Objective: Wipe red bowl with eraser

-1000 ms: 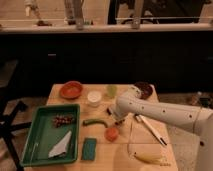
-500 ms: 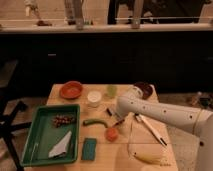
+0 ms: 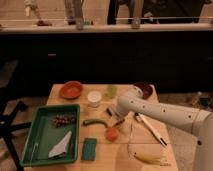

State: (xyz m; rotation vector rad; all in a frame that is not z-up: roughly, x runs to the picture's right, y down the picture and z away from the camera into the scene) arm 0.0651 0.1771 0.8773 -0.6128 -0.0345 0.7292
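- White arm (image 3: 165, 114) comes in over the right edge of the wooden bench (image 3: 122, 155) and lies low across it. Its rounded end sits about mid-bench, just in front of the far edge.
- The gripper (image 3: 119, 120) hangs under that end, close to the bench top near the middle. It's parted wide, and it hasn't got hold of anything.
- The eraser (image 3: 109, 112) looks like the small dark block right beside the gripper, on its far-left side.
- The red bowl (image 3: 71, 89) is at the far left corner, well apart from the gripper.
- Between the two along the far edge are a white cup (image 3: 94, 97) and a green cup (image 3: 111, 90).
- A dark maroon bowl (image 3: 143, 89) sits at the far right corner, behind the arm.
- A green tray (image 3: 44, 118) fills the near left corner.
- Near the gripper are a green vegetable (image 3: 95, 121) and an orange ball (image 3: 112, 133).
- A teal sponge (image 3: 89, 148) is at the near edge and a banana (image 3: 147, 158) is by the near right corner.
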